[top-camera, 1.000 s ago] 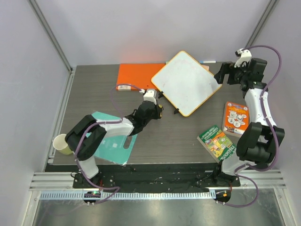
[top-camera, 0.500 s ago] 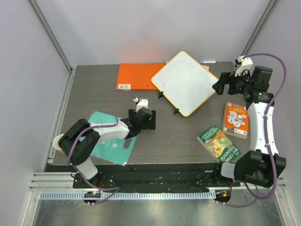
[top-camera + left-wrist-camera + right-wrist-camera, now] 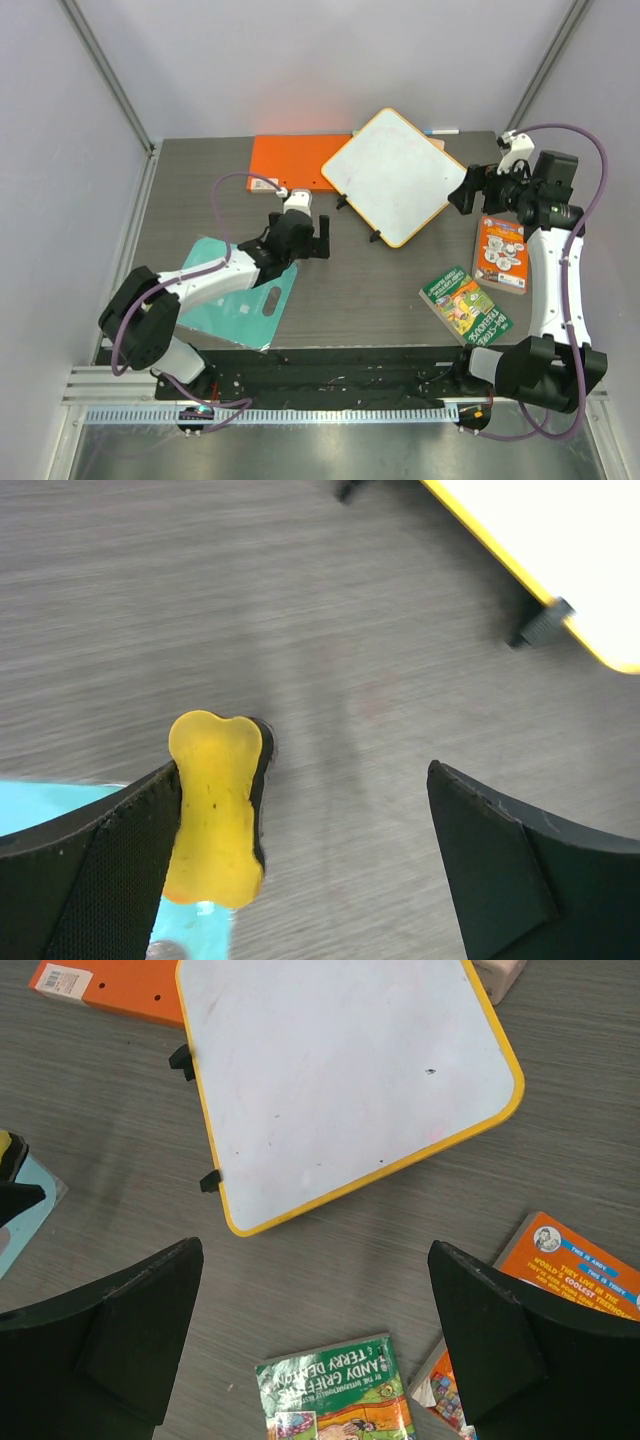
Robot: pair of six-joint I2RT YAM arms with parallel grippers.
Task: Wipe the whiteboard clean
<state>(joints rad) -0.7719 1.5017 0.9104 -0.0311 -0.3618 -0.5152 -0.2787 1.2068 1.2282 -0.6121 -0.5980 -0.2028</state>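
The whiteboard (image 3: pixel 395 175) lies tilted at the back centre of the table, with a yellow rim and black feet. Its face (image 3: pixel 340 1070) looks white apart from a few faint specks. My left gripper (image 3: pixel 318 238) is open, low over the table and left of the board's near feet (image 3: pixel 540 625). A yellow bone-shaped eraser (image 3: pixel 215 805) rests against its left finger, and the other finger stands far from it. My right gripper (image 3: pixel 462 190) hovers open and empty at the board's right edge. Between its fingers (image 3: pixel 150 1310) I see table and part of the green book.
An orange folder (image 3: pixel 295 160) lies partly under the board's back left corner. A teal sheet (image 3: pixel 235 300) lies under my left arm. A green book (image 3: pixel 463 303) and an orange book (image 3: pixel 500 252) lie at the right. A marker (image 3: pixel 445 131) sits at the back.
My left gripper has opened from shut and drawn back a little to the left, away from the board. My right gripper has come slightly nearer along the board's right edge.
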